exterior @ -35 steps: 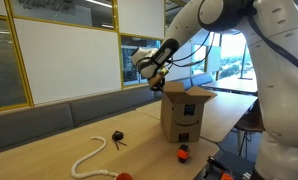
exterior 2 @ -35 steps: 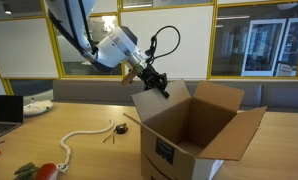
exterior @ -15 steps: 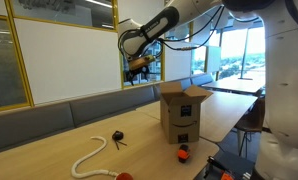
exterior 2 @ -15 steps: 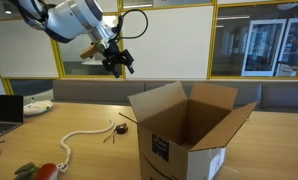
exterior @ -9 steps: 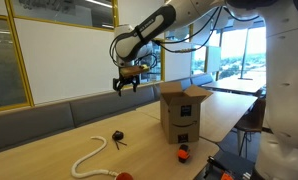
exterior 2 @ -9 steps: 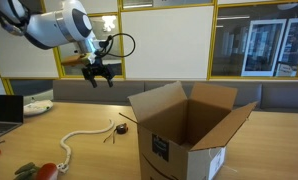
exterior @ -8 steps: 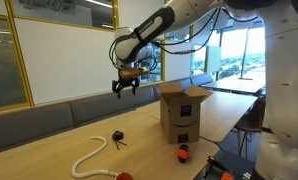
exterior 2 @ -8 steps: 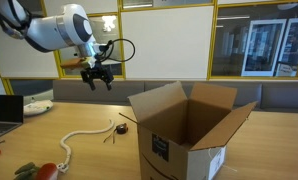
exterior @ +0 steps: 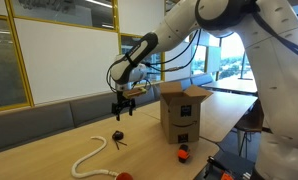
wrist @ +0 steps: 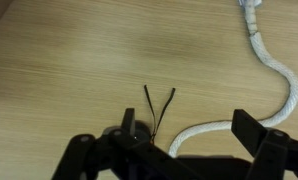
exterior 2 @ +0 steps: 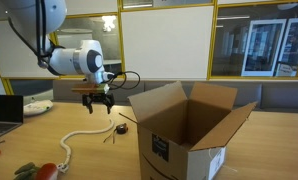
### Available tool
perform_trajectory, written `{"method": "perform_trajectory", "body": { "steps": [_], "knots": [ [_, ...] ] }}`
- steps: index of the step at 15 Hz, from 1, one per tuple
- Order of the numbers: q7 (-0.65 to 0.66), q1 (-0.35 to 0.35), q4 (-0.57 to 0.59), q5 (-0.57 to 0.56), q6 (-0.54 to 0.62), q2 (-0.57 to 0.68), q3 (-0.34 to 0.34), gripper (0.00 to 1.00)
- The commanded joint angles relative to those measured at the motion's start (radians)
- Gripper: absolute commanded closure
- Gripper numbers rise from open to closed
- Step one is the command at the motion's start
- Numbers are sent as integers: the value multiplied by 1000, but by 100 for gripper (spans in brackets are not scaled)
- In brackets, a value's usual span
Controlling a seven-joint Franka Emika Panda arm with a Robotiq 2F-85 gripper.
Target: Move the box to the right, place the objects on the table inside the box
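"Any text you can read on your feeds?"

"Nothing legible from my seat. The box (exterior: 173,122) has a dark printed mark (exterior: 186,111) on the side facing me in an exterior view, and there's a label (exterior 2: 161,152) on its side in both exterior views."

"Can you make out a brand or numbers on them?"

"No. The print is too small and blurred for me to read a single letter."

Exteriors across table (exterior: 49,150); wrist close overhead

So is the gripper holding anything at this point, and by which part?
Nothing is held. The gripper hangs open above the small black item, touching nothing.
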Motion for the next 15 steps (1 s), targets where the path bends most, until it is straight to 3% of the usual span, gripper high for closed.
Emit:
{"method": "perform_trajectory", "body": {
  "steps": [1,8,15],
  "knots": [
    [-156,-25,144,27,-60,136,17,0],
    [-229,-2,426,-36,-166,389,-12,0],
    [-255,-17,661,-66,-118,589,-36,0]
  ]
}}
